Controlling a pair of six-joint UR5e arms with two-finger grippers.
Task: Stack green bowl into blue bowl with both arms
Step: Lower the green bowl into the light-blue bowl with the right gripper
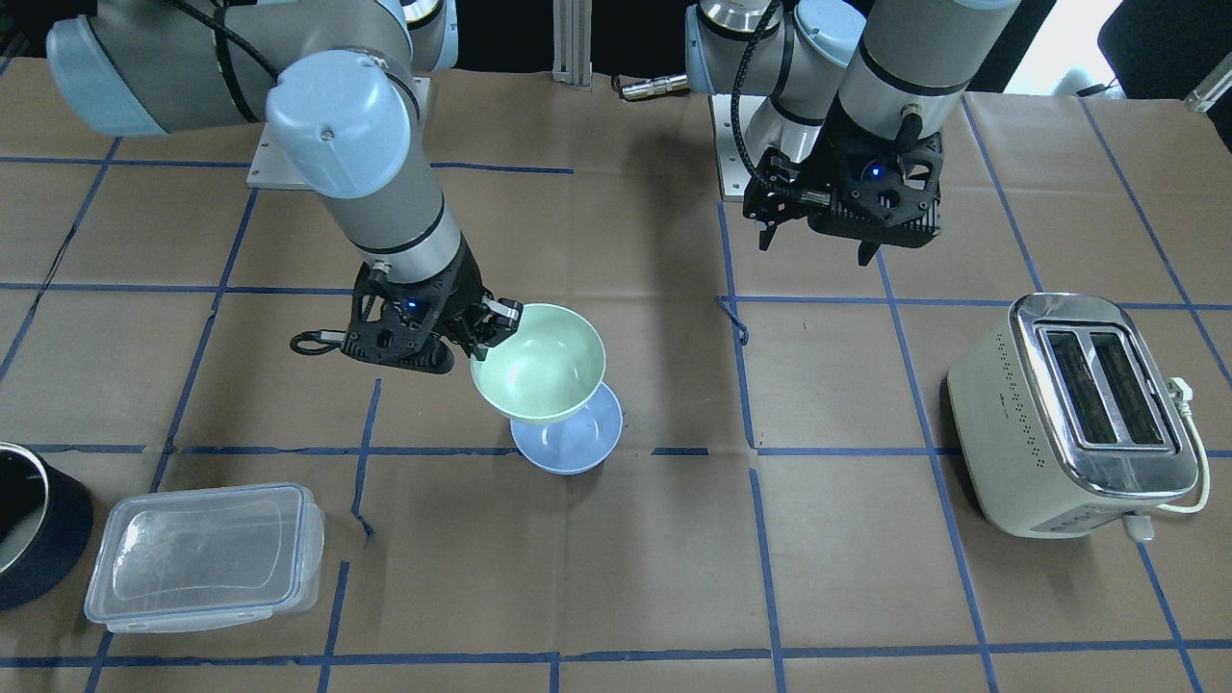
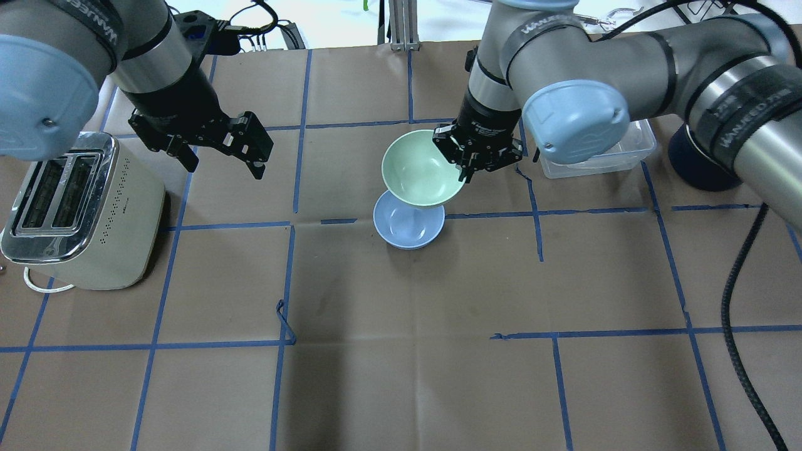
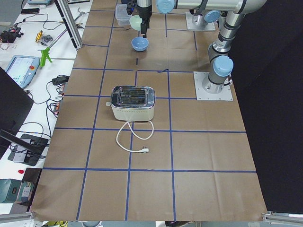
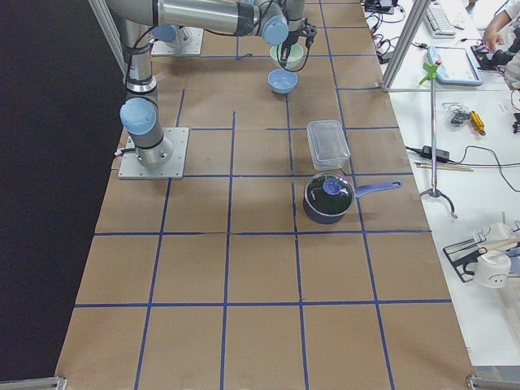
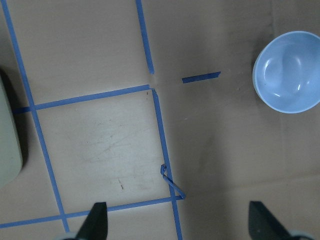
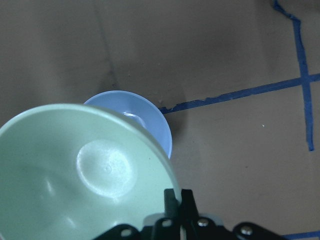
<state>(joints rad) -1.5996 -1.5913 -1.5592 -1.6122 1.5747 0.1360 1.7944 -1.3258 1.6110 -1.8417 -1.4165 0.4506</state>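
My right gripper (image 2: 467, 173) is shut on the rim of the green bowl (image 2: 418, 168) and holds it in the air, tilted. The blue bowl (image 2: 408, 224) stands on the table just below it, partly covered by the green bowl in the overhead view. In the front view the green bowl (image 1: 537, 364) overlaps the blue bowl (image 1: 570, 435). The right wrist view shows the green bowl (image 6: 85, 175) close up with the blue bowl (image 6: 145, 120) behind it. My left gripper (image 2: 222, 164) is open and empty, raised near the toaster. The left wrist view shows the blue bowl (image 5: 289, 72) at the upper right.
A cream toaster (image 2: 75, 213) stands at the left side of the overhead view. A clear plastic container (image 1: 202, 556) and a dark pot (image 1: 34, 539) stand on the right arm's side. Blue tape lines cross the brown table covering (image 2: 407, 351).
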